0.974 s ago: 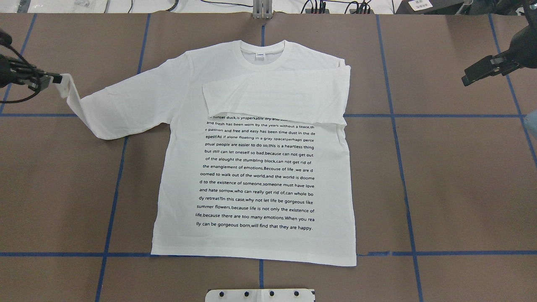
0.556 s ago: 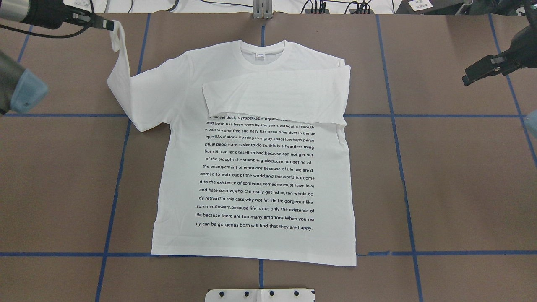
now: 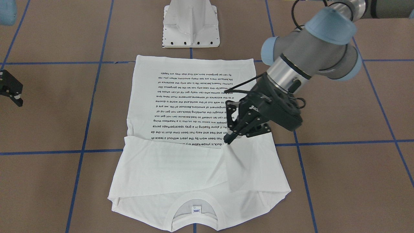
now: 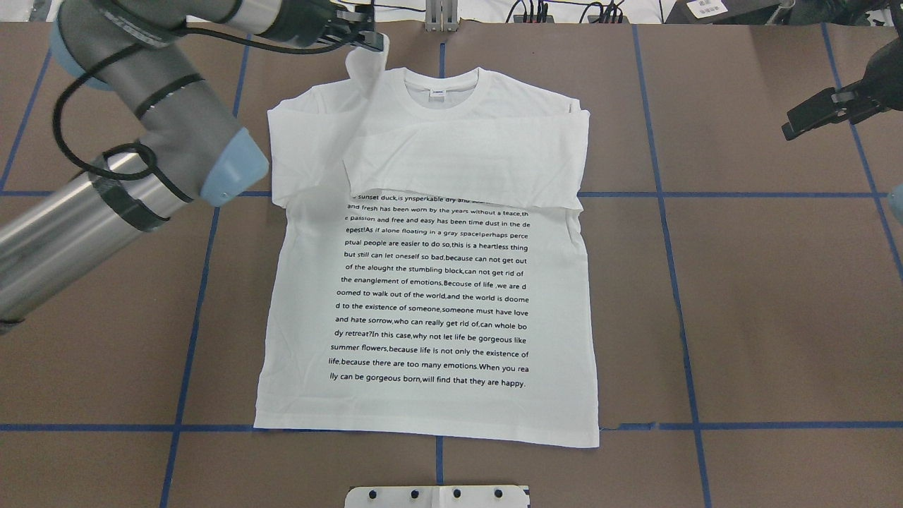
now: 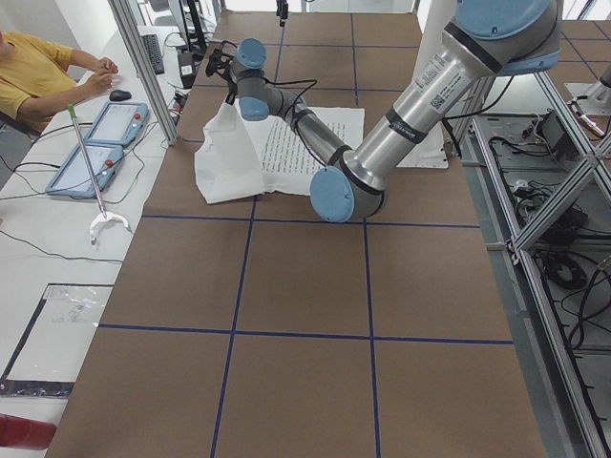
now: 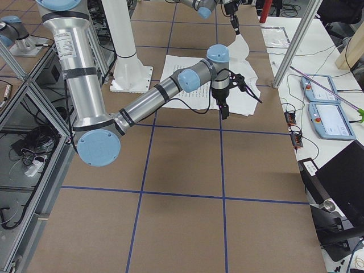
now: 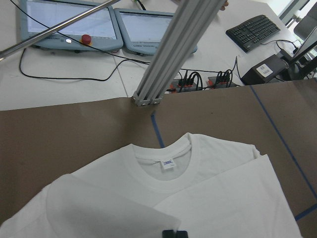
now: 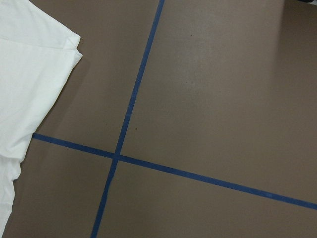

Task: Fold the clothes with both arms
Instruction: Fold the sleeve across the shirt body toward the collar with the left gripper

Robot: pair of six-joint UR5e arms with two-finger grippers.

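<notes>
Bench (image 4: 776,317): brown surface, carrying a grid of blue tape lines (image 4: 676,282).
Pedestal base (image 3: 190,26): white, standing just beyond the hem end of the garment, not touching it.
Aluminium post (image 7: 168,54): rising at the far bench edge, behind the collar.
Control tablets (image 7: 74,25): two are lying on the white side table past the post, with a keyboard (image 7: 252,30) near them.
Operator (image 5: 33,67): sitting at that side table in a yellow top, well apart from the bench.
Obstruction: in the front-facing view the left arm (image 3: 310,55) is covering one end of the printed lines; nothing is lying on the garment itself.
T-shirt (image 4: 423,310): white, lying flat at the bench centre, print side up, hem toward the robot.
Collar (image 4: 441,107): ribbed, round, lying at the far end with a small label (image 4: 438,92) inside it.
Text block (image 4: 434,289): black lines running across the chest; the topmost line is lying partly under the folded sleeve.
Right-side sleeve (image 4: 465,162): lying folded across the chest.
Left-side sleeve (image 4: 363,67): hanging lifted over the shoulder area, its lower part draping onto the chest.
Left tool (image 3: 230,138): pinching the cuff of the lifted sleeve.
Right tool (image 4: 818,116): hovering over bare bench well apart from the garment, jaws standing wide, holding nothing.
</notes>
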